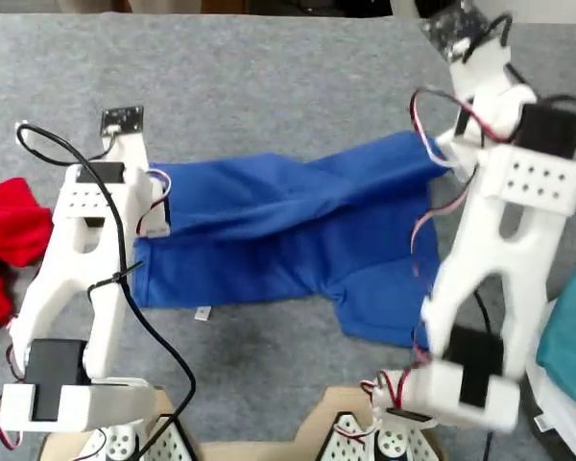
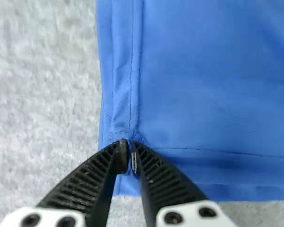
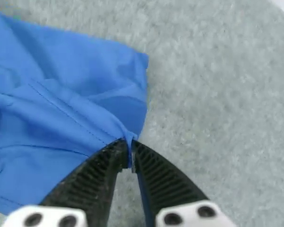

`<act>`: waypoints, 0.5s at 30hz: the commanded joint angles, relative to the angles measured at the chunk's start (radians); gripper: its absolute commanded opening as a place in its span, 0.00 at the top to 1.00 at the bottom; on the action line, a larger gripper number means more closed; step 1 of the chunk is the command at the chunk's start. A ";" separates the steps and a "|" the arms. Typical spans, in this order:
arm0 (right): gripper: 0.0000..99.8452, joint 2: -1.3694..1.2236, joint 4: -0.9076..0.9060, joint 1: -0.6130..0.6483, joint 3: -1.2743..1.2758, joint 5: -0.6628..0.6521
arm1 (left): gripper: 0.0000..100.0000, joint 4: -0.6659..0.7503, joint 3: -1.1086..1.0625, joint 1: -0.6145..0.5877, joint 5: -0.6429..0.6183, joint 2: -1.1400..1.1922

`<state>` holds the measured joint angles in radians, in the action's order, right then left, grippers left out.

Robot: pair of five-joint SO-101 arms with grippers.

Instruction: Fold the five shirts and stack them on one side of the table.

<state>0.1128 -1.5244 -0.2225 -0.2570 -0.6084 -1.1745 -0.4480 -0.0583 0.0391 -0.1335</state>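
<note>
A blue shirt [image 1: 288, 226] lies spread across the middle of the grey table, partly folded lengthwise. My left gripper [image 2: 128, 158] is shut on the blue shirt's [image 2: 203, 85] hem corner at its left end. My right gripper [image 3: 128, 158] is shut on a corner of the blue shirt [image 3: 57, 118] at its right end. In the high view the left arm [image 1: 86, 259] stands over the shirt's left edge and the right arm [image 1: 504, 221] over its right edge. A red shirt [image 1: 5, 240] lies bunched at the table's left edge, and a teal shirt [image 1: 568, 341] lies at the right edge.
The grey felt table [image 1: 269, 77] is bare beyond the blue shirt. A small white tag [image 1: 203, 313] lies just in front of the shirt. White fabric [image 1: 557, 408] shows under the teal shirt. The arm bases [image 1: 355, 437] stand at the near edge.
</note>
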 commanded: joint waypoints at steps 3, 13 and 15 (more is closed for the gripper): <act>0.99 0.343 0.250 -0.021 0.555 -0.023 | 0.98 -0.012 -0.060 -0.018 0.061 -0.048; 0.99 0.545 0.497 -0.171 1.047 -0.031 | 0.98 -0.061 -0.071 -0.068 0.161 -0.048; 0.99 0.552 0.499 -0.199 1.072 -0.054 | 0.98 -0.072 -0.071 -0.063 0.161 -0.048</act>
<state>0.6222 -1.0549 -0.3728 0.7864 -0.6345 -1.2252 -0.5186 -0.1243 0.1880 -0.1335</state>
